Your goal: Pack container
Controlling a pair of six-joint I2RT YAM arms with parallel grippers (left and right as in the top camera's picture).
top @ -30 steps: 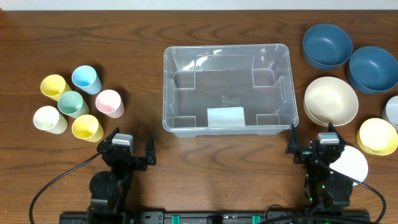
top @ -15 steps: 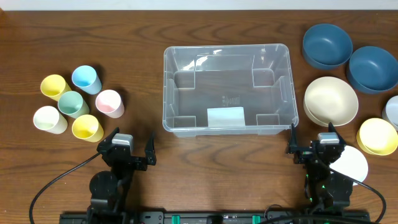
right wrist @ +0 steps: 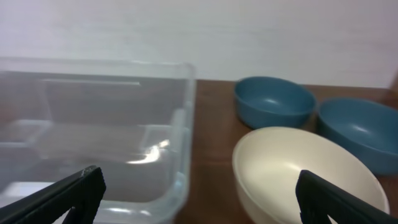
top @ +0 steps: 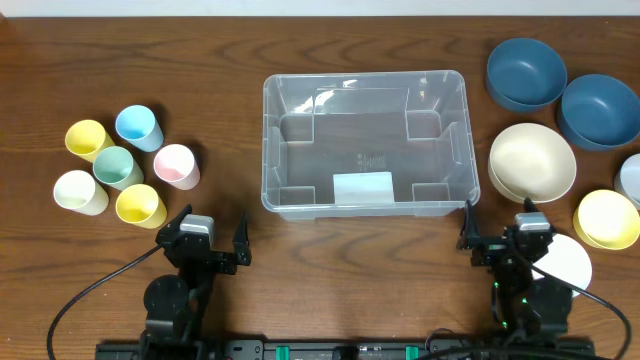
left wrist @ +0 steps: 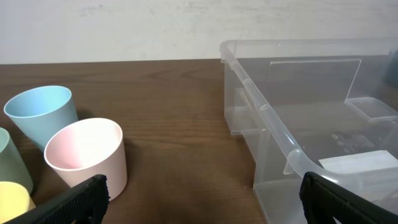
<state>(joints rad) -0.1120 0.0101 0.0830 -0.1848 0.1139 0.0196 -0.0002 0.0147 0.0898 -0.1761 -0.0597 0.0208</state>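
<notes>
Open-topped container [top: 350, 140] unobstructed from above, wide strip of table [top: 230, 130] between it and the pink cup [top: 176, 166], cream bowl [top: 532, 162] crowding just beside its right wall

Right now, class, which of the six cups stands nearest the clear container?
The pink cup, the only pink one, at the group's right edge, on the side facing the container.

I read no legible text: the white label [top: 362, 187] on the large clear rectangular plastic container [top: 270, 150] and its embossed marks [top: 372, 161] are indecipherable
</notes>
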